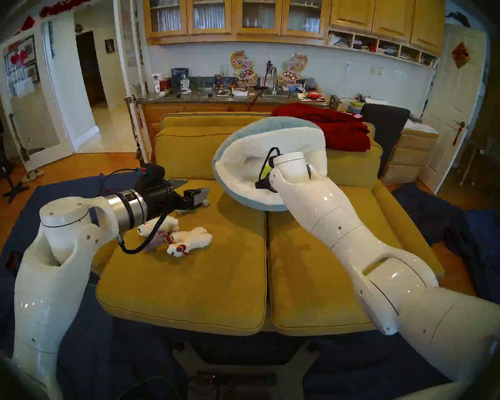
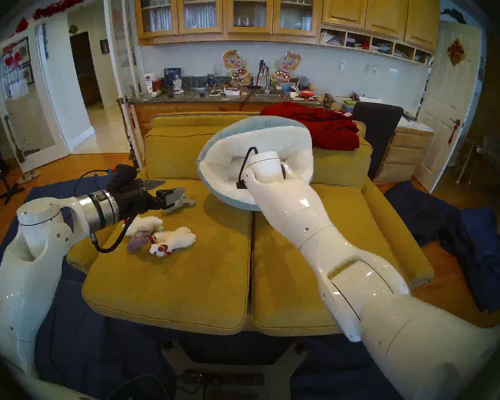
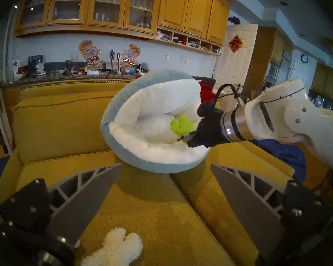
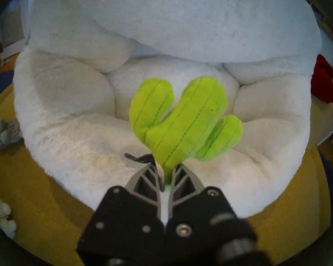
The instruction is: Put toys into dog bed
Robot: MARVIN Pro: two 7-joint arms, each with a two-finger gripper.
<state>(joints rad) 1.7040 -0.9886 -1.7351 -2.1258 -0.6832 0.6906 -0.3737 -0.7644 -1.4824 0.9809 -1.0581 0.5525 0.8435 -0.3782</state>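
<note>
Behind the yellow sofa [image 1: 185, 275] we saw a cluttered kitchen counter [image 1: 214, 95] under wooden cabinets [image 1: 231, 12], and a red blanket [image 1: 338, 128] draped over the sofa's back. On the seat, the dog bed [image 1: 237, 148] leaned tilted against the back cushions, its blue outside toward the room and its white fleece facing us.

Our right gripper [image 4: 166, 168] reached into the bed with its jaws pinched narrowly on the base of the green cactus [image 4: 183, 121], which stood above the fleece floor. From the left wrist view we saw the same cactus [image 3: 181, 125] inside the raised rim.

Our left gripper [image 3: 165, 185] hovered above the left seat cushion with its jaws spread wide and nothing between them. Below it the other toys lay loose on the cushion, well apart from the bed: the white llama [image 1: 189, 240] with rainbow trim, a white lamb [image 1: 163, 224] just beside it, a purple plush [image 2: 137, 242] touching both, and a grey plush [image 2: 184, 201] partly hidden behind the left gripper's fingers.

A dark blue cloth [image 1: 474, 226] covered the floor around the sofa.
</note>
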